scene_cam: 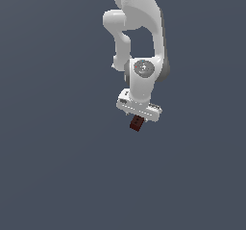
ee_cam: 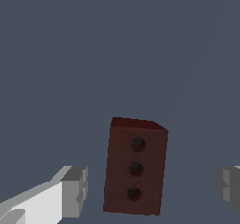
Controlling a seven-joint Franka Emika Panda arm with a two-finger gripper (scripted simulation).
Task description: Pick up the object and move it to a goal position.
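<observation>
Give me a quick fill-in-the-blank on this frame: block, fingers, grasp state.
1. The face of the block seen in the wrist view carries ___ dark dots in a row.
2. In the wrist view the block sits ___ the two fingers, touching neither.
3. The gripper is ___, not shut on the block.
4. The block's colour is dark ___.

Missing words: three; between; open; red-brown
</observation>
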